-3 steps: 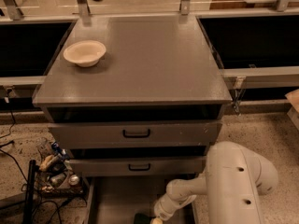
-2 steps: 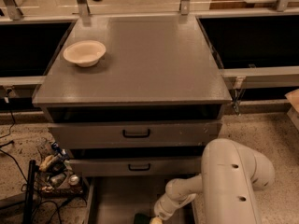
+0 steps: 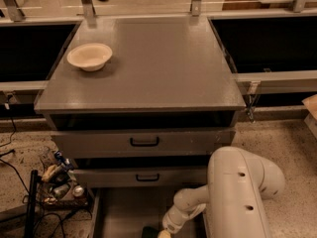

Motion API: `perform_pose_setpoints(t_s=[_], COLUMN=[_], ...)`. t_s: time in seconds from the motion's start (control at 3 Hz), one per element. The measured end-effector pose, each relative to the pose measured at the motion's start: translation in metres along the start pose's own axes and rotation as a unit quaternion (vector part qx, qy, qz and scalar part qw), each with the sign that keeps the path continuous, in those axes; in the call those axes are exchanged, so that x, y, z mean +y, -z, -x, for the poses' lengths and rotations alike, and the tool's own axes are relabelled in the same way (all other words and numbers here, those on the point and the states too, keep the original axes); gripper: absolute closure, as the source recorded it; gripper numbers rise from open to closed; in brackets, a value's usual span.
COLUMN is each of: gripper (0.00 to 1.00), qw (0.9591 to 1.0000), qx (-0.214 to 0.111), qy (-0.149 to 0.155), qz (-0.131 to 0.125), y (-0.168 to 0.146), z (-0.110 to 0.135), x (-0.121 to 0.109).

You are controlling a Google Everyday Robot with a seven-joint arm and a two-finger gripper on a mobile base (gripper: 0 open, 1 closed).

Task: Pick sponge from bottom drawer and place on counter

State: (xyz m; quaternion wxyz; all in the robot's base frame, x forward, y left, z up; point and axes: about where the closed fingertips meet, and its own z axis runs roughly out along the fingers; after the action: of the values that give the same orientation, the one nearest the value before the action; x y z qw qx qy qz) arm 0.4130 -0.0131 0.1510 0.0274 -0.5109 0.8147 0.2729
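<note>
We see the gripper [image 3: 163, 233] low inside the open bottom drawer [image 3: 123, 213], with the dark sponge [image 3: 149, 231] just beside it. Whether the gripper is open or closed, we cannot tell.

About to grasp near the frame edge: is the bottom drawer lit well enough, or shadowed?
Camera view: the counter is evenly lit, no glare; the bottom drawer lies in dim shade; the gripper sits over it at the frame's bottom edge, cut off, beside a dark shape, likely the sponge, merging with shadow.
</note>
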Motion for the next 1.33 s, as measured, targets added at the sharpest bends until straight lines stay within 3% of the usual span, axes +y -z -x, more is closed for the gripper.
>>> perform_pose_setpoints(t_s=[0.33, 0.67, 1.0, 1.33], gripper=[0.00, 0.00, 0.00, 0.18], qw=[1.0000, 0.9994, 0.9994, 0.9994], qx=[0.001, 0.002, 0.002, 0.002], qy=[-0.001, -0.003, -0.003, -0.003], qz=[0.004, 0.034, 0.035, 0.035], y=[-0.0007, -0.0060, -0.0061, -0.0061], z=[0.0004, 0.0074, 0.0075, 0.0075], x=[0.0003, 0.0061, 0.0062, 0.0062])
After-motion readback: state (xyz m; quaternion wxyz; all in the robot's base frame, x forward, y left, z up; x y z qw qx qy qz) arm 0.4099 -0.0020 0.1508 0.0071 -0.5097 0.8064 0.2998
